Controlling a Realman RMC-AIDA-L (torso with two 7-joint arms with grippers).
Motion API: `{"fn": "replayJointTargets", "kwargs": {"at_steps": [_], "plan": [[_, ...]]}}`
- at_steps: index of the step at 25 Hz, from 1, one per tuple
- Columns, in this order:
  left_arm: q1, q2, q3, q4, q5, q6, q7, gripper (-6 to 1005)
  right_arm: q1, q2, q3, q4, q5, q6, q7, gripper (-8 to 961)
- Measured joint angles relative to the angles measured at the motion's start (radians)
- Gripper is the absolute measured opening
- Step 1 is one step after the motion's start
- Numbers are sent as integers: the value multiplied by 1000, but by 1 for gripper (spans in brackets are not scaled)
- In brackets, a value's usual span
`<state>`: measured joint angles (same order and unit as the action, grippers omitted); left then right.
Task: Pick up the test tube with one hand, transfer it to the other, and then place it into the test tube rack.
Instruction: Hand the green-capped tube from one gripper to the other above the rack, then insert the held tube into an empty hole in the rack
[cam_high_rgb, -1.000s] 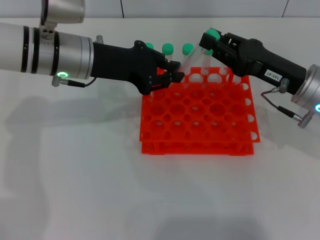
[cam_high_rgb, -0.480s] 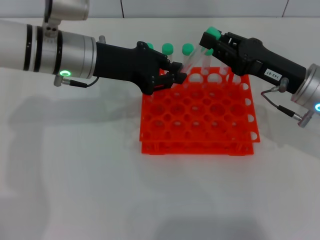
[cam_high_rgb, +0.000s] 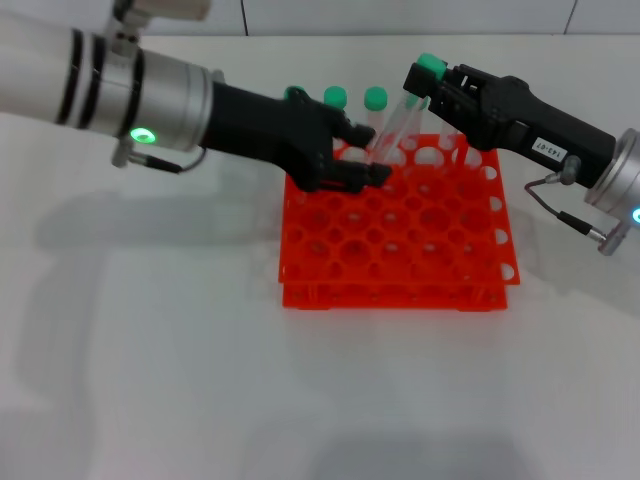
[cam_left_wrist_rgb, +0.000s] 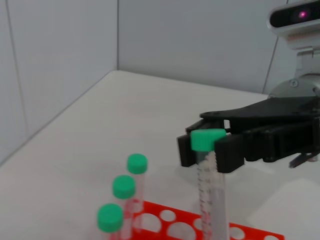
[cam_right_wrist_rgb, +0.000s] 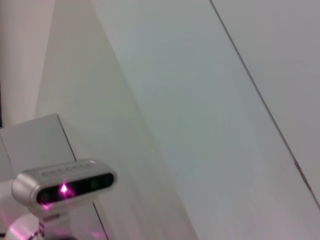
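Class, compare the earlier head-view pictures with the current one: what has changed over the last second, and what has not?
The left gripper has moved rightward over the rack, its open fingers now at the lower part of the test tube. The right gripper has closed on the tube near its green cap. The rack and the standing tubes have not moved.

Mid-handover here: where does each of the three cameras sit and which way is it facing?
Head: above, looking down at the test tube rack; left claw and right claw show.
Left wrist: faces the right claw holding the test tube; own claw unseen.
Right wrist: points at walls and the left arm's wrist camera.
Head and left wrist share tube and rack.
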<state>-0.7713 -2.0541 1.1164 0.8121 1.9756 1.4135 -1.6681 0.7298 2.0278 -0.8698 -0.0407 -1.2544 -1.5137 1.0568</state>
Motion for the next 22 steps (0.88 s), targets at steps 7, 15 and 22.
{"fn": "replayJointTargets", "kwargs": {"at_steps": [7,15,22], "plan": [[155,0,-27,346,7,38,-117,627,-11,-2,-12,-32,-5,-3,15,274],[469,-25,-61,567,-199,34,-35,874,-20,-5,-128,-172,-11,47,63,283],[670,-30,-67,534,-320,23,106,874,-4,-7,-216,-266,-10,115,83,290]]}}
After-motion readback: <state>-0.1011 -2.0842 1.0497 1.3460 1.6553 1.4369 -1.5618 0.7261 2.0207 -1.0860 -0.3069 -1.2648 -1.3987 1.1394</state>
